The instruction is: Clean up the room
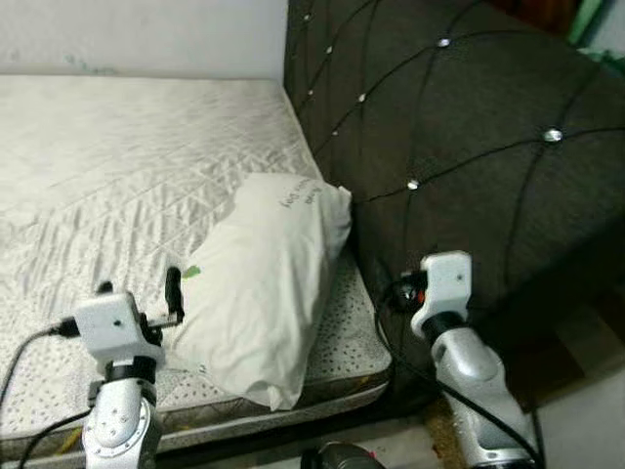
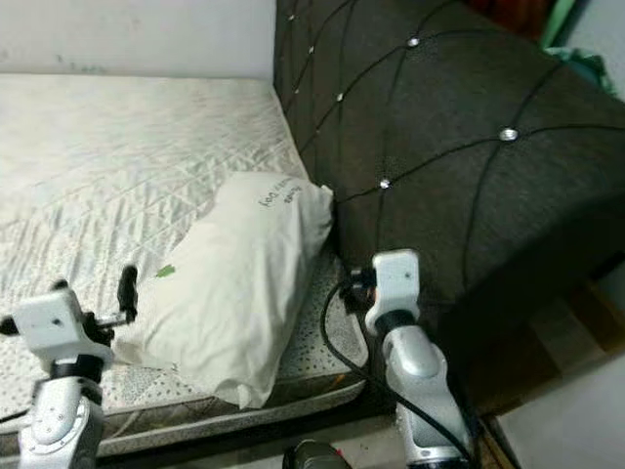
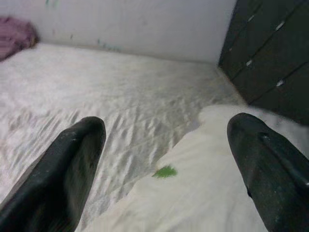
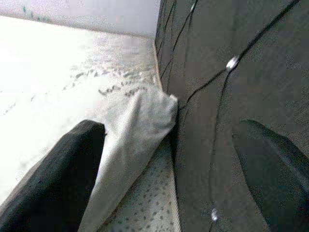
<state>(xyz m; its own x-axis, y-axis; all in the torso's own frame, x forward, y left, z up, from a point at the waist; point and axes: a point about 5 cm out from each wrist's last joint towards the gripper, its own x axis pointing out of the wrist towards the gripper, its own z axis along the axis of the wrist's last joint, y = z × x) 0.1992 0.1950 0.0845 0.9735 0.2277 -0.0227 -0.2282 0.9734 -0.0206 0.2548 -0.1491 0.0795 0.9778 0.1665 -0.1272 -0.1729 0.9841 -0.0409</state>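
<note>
A white pillow (image 1: 264, 293) lies at the near right corner of a bare quilted mattress (image 1: 107, 166), one end against the dark tufted headboard (image 1: 469, 127). A small green mark (image 3: 165, 171) sits on the pillow's left side. My left gripper (image 3: 166, 130) is open, just left of the pillow and high over it, with one black finger (image 1: 174, 291) beside the pillow's edge. My right gripper (image 4: 178, 130) is open too, at the mattress's right edge. One of its fingers is toward the pillow's end, the other along the headboard face.
The headboard stands as a wall along the mattress's right side. A pink cloth (image 3: 14, 36) lies at the mattress's far corner by the pale wall (image 3: 135, 21). Light floor (image 1: 586, 420) shows at the lower right, past the headboard's dark base.
</note>
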